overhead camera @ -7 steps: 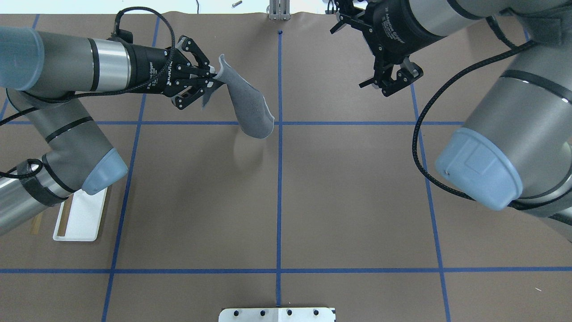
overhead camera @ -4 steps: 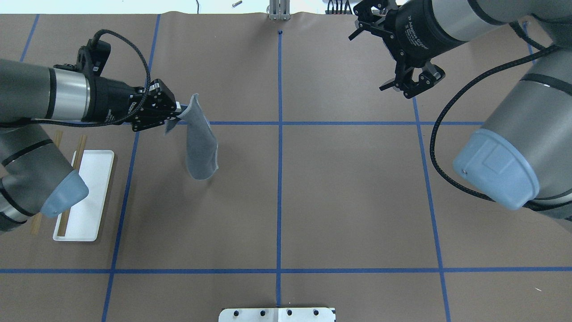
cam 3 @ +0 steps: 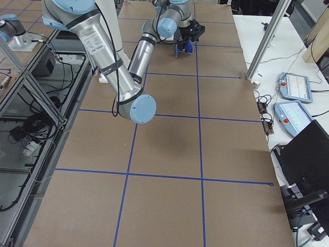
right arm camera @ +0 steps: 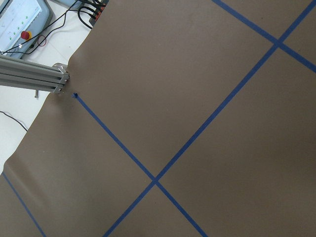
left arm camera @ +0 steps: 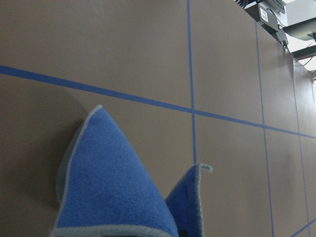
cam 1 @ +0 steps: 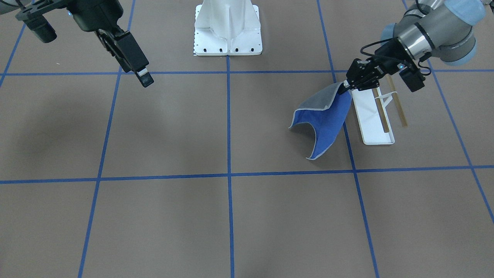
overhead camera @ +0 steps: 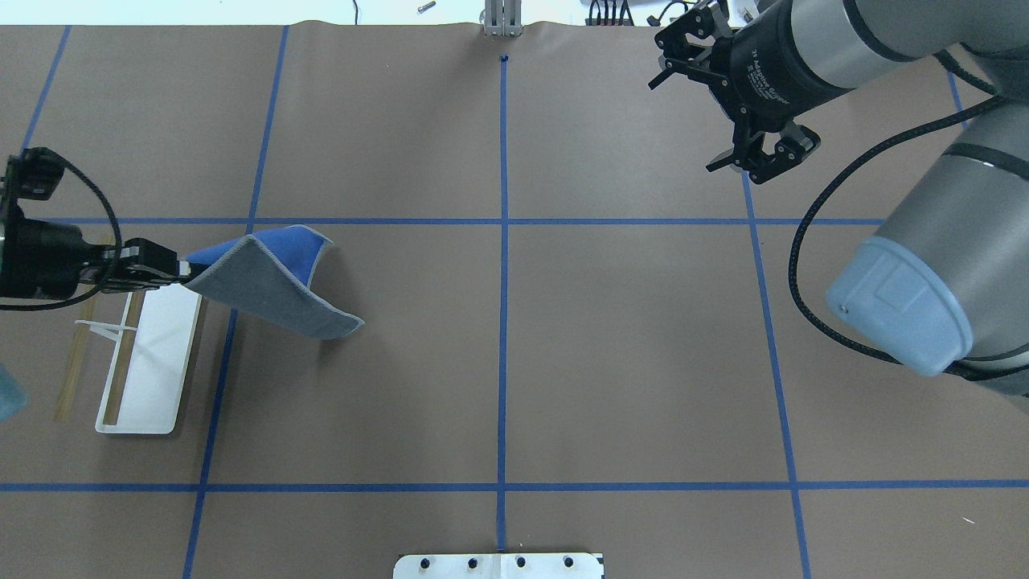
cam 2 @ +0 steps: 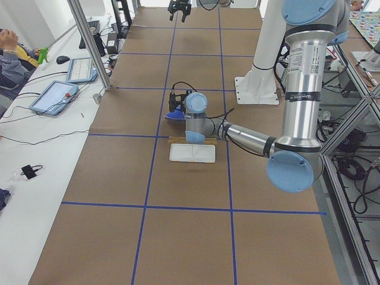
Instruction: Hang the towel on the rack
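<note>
My left gripper is shut on one corner of the towel and holds it in the air. The towel billows out toward the table's middle, grey side up and blue side under. The gripper hovers over the far end of the rack, whose white tray base lies at the table's left with two brown rods above it. The left wrist view shows the blue cloth. My right gripper is open and empty, high over the far right of the table.
The white bolted robot pedestal stands at the near middle edge. Blue tape lines cross the brown table cover. The left side view shows tablets and cables on a white bench beyond the far edge.
My left arm has swung the towel from the far middle toward the left, over the rack's far end. The towel flared out and shows its blue side. My right gripper drifted right.
</note>
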`<act>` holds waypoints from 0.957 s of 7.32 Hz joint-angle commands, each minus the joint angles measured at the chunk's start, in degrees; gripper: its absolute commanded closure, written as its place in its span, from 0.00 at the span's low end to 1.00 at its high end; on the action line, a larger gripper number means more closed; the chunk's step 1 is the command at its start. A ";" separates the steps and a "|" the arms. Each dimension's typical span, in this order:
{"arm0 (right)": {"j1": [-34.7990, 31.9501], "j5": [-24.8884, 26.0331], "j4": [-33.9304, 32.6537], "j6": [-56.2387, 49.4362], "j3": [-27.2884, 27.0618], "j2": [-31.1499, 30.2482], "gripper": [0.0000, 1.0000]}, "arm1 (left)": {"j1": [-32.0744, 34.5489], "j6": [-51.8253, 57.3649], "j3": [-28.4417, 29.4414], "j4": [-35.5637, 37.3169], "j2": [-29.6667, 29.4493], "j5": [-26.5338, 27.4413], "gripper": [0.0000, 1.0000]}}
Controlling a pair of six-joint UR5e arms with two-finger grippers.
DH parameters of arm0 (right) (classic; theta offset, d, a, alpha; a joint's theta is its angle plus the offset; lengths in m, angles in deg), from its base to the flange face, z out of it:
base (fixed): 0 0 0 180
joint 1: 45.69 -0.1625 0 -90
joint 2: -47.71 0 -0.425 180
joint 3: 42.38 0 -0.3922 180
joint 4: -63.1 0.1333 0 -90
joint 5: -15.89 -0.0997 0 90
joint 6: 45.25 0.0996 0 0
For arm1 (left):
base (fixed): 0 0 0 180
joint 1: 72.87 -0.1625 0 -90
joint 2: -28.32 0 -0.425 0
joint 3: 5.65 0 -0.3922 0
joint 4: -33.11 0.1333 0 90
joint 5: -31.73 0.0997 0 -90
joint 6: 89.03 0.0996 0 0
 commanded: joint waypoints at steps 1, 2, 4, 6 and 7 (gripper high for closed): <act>-0.64 0.00 0.15 -4.68 2.10 -0.25 0.00 | 8.23 0.21 6.87 -9.31 2.96 -6.94 1.00; -0.64 0.00 0.15 -4.61 2.11 -0.16 0.00 | 11.76 0.21 9.96 -12.55 3.13 -8.74 1.00; -0.55 0.00 0.06 -4.61 2.11 -0.24 0.00 | 15.56 0.21 16.30 -18.71 3.13 -11.83 1.00; -0.64 0.00 -0.03 -4.61 2.11 -0.33 0.00 | 16.28 0.21 19.65 -21.98 3.57 -11.83 1.00; -0.64 0.00 -0.03 -4.61 2.02 -0.33 0.00 | 16.71 0.21 19.83 -21.99 3.75 -11.83 1.00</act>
